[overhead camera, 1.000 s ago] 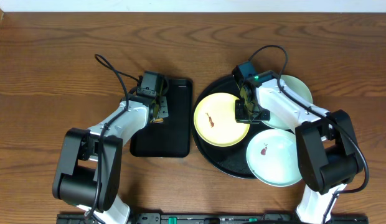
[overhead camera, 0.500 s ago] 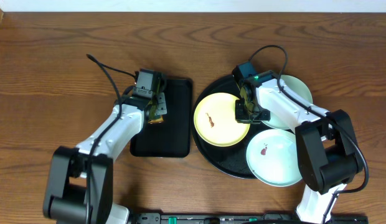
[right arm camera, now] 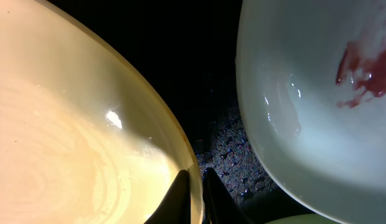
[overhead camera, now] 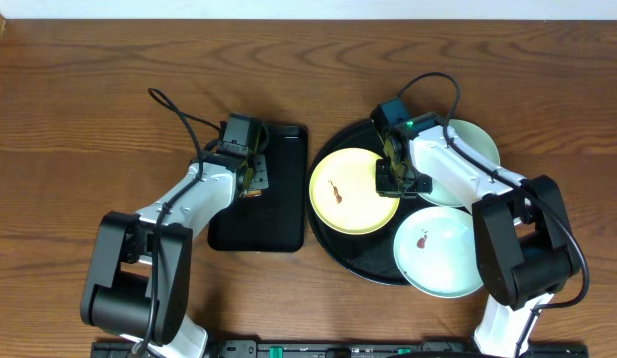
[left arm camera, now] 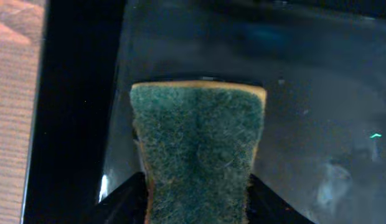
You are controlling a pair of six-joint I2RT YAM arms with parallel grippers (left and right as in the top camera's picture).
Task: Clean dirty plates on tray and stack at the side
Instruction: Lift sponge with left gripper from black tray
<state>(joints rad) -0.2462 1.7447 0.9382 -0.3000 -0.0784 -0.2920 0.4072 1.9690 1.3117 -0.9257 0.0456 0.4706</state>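
The round black tray (overhead camera: pixel 340 239) holds a pale yellow plate (overhead camera: pixel 350 191) with a reddish smear and two pale mint-white plates, one at the back right (overhead camera: pixel 470 149), one at the front right (overhead camera: pixel 438 251) with a smear. My right gripper (overhead camera: pixel 394 179) is shut on the yellow plate's right rim; the wrist view shows the rim (right arm camera: pixel 194 186) pinched between the fingers, with the smeared white plate (right arm camera: pixel 317 106) beside it. My left gripper (overhead camera: pixel 251 179) is closing on a green scouring sponge (left arm camera: pixel 196 149) over the small rectangular black tray (overhead camera: pixel 261 214).
Bare wood tabletop (overhead camera: pixel 90 109) lies to the left and behind. The rectangular tray stands between the two arms, close to the round tray's left edge. Cables loop above both wrists.
The left arm swung slightly left and back again, still at the sponge over the rectangular tray. The right arm and the plates have not moved.
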